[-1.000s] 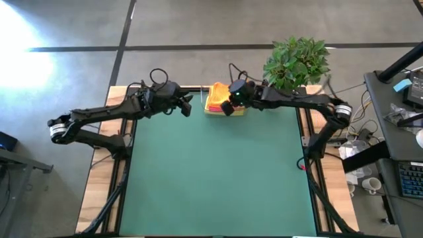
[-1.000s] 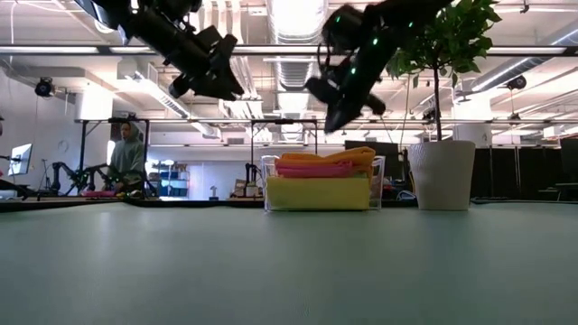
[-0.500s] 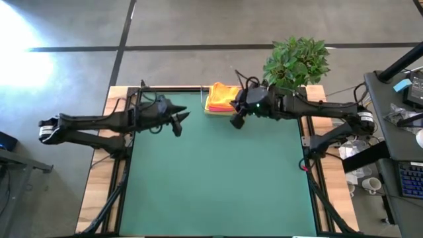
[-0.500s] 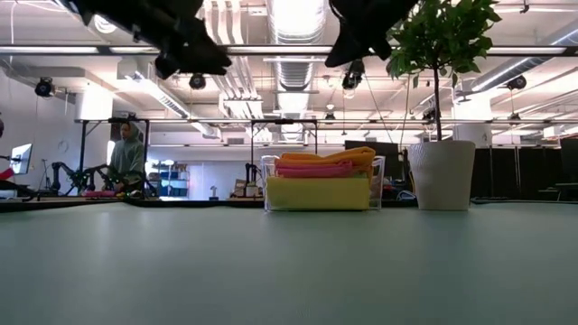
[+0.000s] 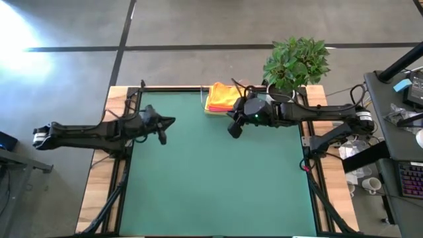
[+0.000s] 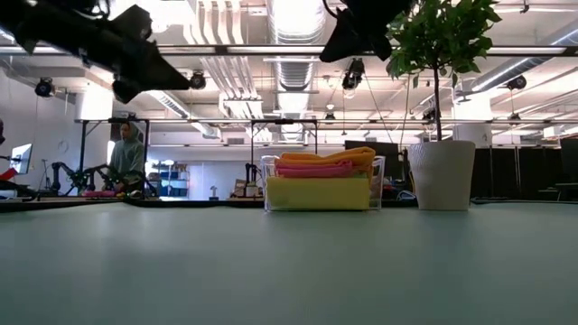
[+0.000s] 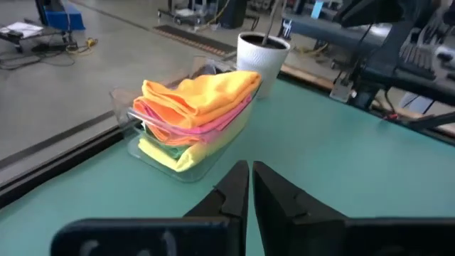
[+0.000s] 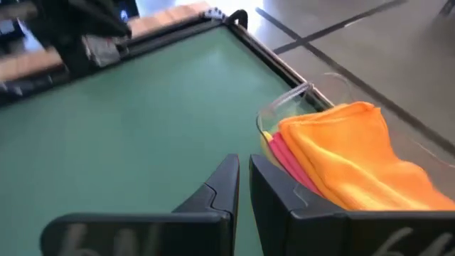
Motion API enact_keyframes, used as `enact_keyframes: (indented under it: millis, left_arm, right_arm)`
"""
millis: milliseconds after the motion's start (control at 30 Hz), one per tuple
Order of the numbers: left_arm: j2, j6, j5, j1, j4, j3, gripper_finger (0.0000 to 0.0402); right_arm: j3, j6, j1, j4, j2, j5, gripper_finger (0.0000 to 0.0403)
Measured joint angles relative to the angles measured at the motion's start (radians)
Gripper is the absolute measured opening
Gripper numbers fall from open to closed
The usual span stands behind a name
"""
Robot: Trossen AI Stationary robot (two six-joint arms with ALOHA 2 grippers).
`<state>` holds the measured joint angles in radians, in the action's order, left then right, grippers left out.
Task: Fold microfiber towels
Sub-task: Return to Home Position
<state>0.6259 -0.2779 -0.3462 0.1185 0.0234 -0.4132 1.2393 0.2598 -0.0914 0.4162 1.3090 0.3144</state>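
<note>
Microfiber towels (image 5: pixel 222 96): folded and stacked in one pile at 12 o'clock on the tabletop (image 5: pixel 99 192), at the far edge of the green mat (image 5: pixel 211 185).
Stack order: orange on top, pink beneath it, a sliver of lime green below that, and yellow at the bottom. The left wrist view shows this most plainly.
Transparent bin (image 6: pixel 271 185): holds the whole pile. The orange top layer rises above its rim, and in the low view the yellow towel fills its front wall.
Left hand (image 5: pixel 165 127): hangs in the air above the mat at about 10 o'clock, well apart from the bin. Its two fingers are drawn narrow, with only a slim gap between them, and they hold nothing. Its wrist camera looks toward the bin.
Right hand (image 5: pixel 233 127): hangs above the mat near 12 o'clock, at about 5 o'clock from the bin and near it without touching. Its fingers are narrow as well, almost together, and they are empty.
Arms: both show in the low view as dark shapes at the top of the picture, high off the mat.
Potted plant (image 5: pixel 296 63): stands at 1 o'clock on the tabletop in a white pot, at 3 o'clock from the bin and just beside it.
Mat surface: bare green in front of the bin.
Room behind: a person (image 6: pixel 128 153) stands far off at the left of the low view, beyond the tabletop.
</note>
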Motion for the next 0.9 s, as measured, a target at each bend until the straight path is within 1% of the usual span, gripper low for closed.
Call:
enact_keyframes:
  millis: [100,200,333,400,500,567,667,733,900]
  left_arm:
    - [-0.097,-0.002,0.002,-0.001,-0.007,0.062,0.0001]
    - [-0.180,-0.004,0.011,-0.001,-0.050,0.140,0.0001]
    - [-0.254,-0.005,0.077,-0.002,-0.142,0.249,0.0001]
    - [-0.290,-0.007,0.105,-0.002,-0.192,0.296,0.0001]
    - [-0.335,-0.025,0.112,-0.002,-0.229,0.351,0.0001]
    - [-0.363,-0.030,0.113,-0.002,-0.236,0.382,0.0001]
    - [-0.407,-0.031,0.118,-0.002,-0.233,0.405,0.0001]
    - [-0.435,-0.031,0.127,-0.002,-0.196,0.405,0.0001]
    - [-0.494,-0.030,0.140,-0.002,-0.198,0.405,0.0001]
  right_arm:
    - [0.026,0.072,0.000,-0.002,-0.003,0.000,0.0028]
    - [0.051,0.106,0.000,-0.007,-0.004,0.001,0.0028]
    - [0.065,0.109,0.003,-0.010,-0.003,0.000,0.0028]
    - [0.066,0.140,0.002,-0.010,-0.004,0.001,0.0028]
    - [0.066,0.199,0.002,-0.009,-0.004,0.000,0.0028]
    - [0.066,0.202,0.005,-0.009,-0.004,0.001,0.0028]
    - [0.066,0.201,0.006,-0.005,-0.010,0.000,0.0028]
    - [0.066,0.197,0.006,-0.001,-0.023,0.000,0.0028]
    - [0.066,0.125,-0.015,0.050,-0.121,0.003,0.0028]
